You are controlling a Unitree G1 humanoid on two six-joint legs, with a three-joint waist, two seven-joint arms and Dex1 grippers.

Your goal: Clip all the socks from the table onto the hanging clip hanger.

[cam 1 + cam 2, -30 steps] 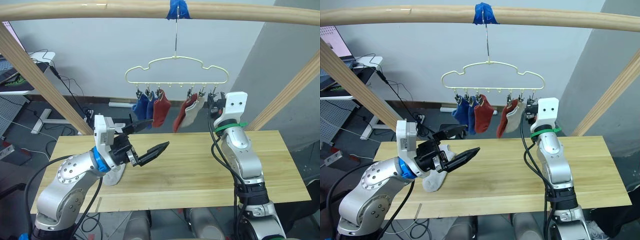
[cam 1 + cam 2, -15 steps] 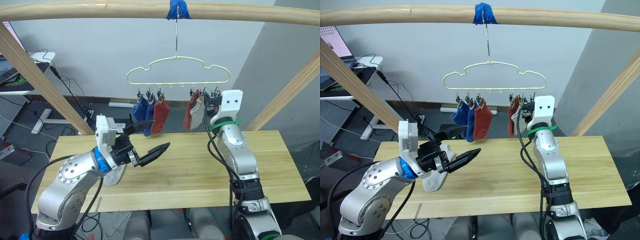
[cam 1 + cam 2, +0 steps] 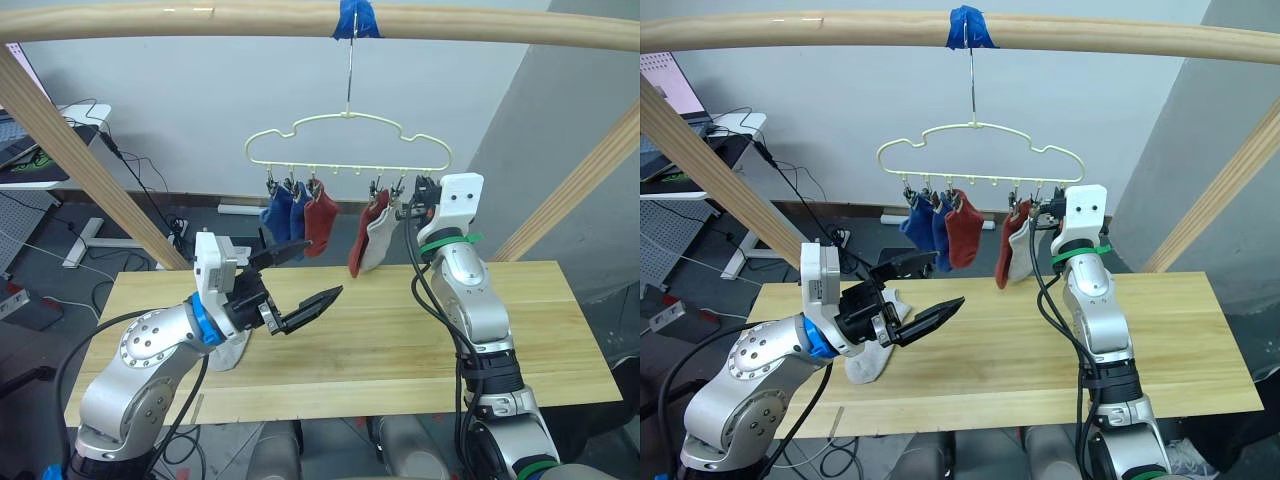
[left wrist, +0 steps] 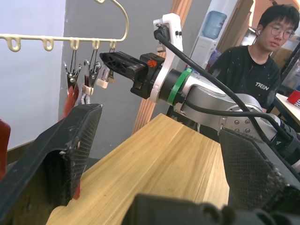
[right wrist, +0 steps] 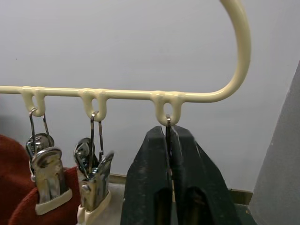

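Hanger (image 3: 349, 139): hanging from the pole, carrying five socks (image 3: 317, 216).
Table (image 3: 390, 330): one grey sock (image 3: 872, 356) lying near its left edge.
Left gripper (image 3: 304, 283): hovering, fingers spread.
Right gripper (image 5: 170, 187): raised, pinching the hanger's end clip (image 5: 168, 129).

the clip hanger (image 3: 347, 140) has swung left with the right gripper (image 3: 415, 193).

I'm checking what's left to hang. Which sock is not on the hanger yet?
The light grey sock on the table, partly hidden behind the left gripper. The other five socks hang clipped.
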